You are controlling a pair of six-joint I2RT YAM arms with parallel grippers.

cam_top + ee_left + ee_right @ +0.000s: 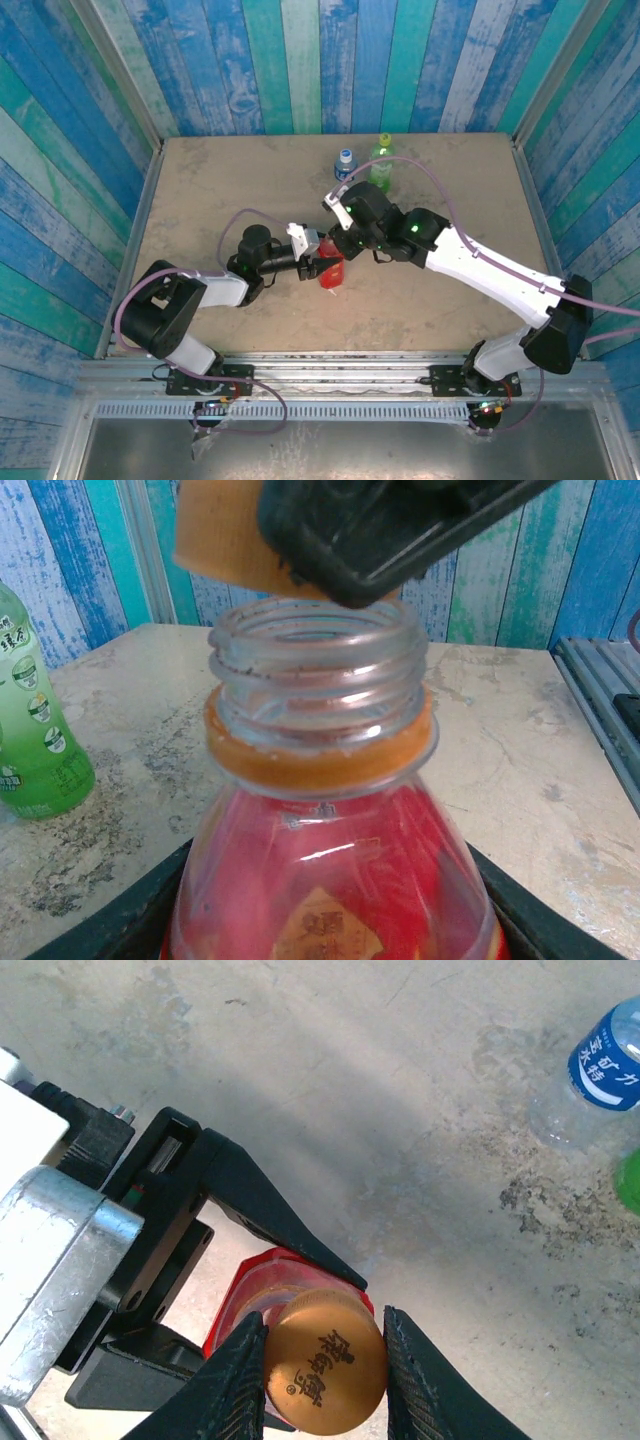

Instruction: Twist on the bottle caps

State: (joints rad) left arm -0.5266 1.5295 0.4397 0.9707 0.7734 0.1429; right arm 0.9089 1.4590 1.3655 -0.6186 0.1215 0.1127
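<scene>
My left gripper (318, 262) is shut on the body of the red bottle (330, 880) and holds it upright above the table. Its threaded neck (315, 675) is uncovered, with an orange ring below the threads. My right gripper (326, 1355) is shut on the orange cap (330, 1380), one finger on each side. In the left wrist view the cap (215, 540) hangs tilted just over the neck, shifted left of it. From the right wrist view the cap covers most of the red bottle (255, 1275).
The clear bottle with a blue label (345, 163) and the green bottle (381, 160) stand side by side at the back of the table (200, 180), each with a cap on. The green bottle (35, 740) is on the right.
</scene>
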